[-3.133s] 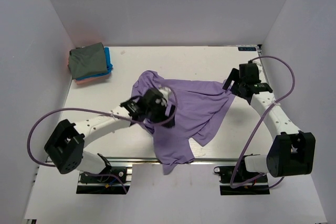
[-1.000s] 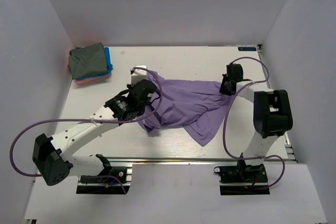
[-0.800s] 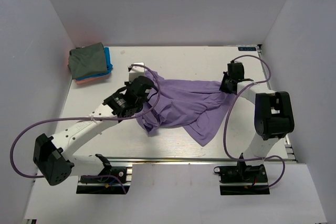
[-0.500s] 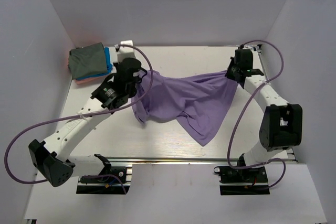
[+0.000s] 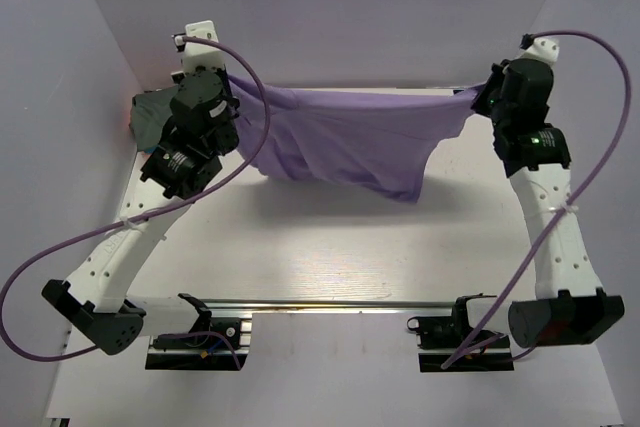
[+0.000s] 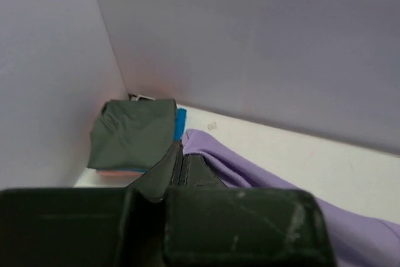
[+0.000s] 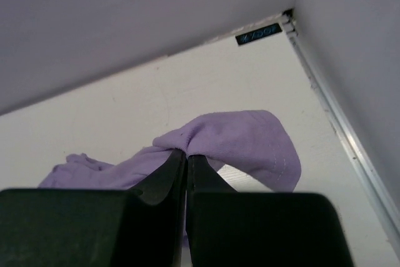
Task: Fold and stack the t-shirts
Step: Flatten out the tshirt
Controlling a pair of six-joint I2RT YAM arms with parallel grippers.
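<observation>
A lavender-purple t-shirt (image 5: 345, 137) hangs stretched in the air above the back of the table, held at both ends. My left gripper (image 5: 228, 80) is shut on its left end (image 6: 206, 145), high at the back left. My right gripper (image 5: 478, 97) is shut on its right end (image 7: 231, 139), high at the back right. The cloth sags between them, its lowest corner (image 5: 408, 190) hanging at the right. A folded pile sits in the back left corner: olive-grey t-shirt (image 6: 131, 132) on top, bright blue (image 6: 180, 120) and salmon-pink (image 6: 112, 172) edges under it. The left arm hides most of that pile from above.
White walls close in the table on the left, back and right. A metal rail (image 7: 340, 129) runs along the right edge, with a small dark label (image 7: 257, 33) at the back right corner. The white table top (image 5: 330, 247) lies under the hanging shirt.
Both arms have risen and swung back and apart, lifting the purple shirt off the table and stretching it out between them. Both grippers have closed on the cloth.
</observation>
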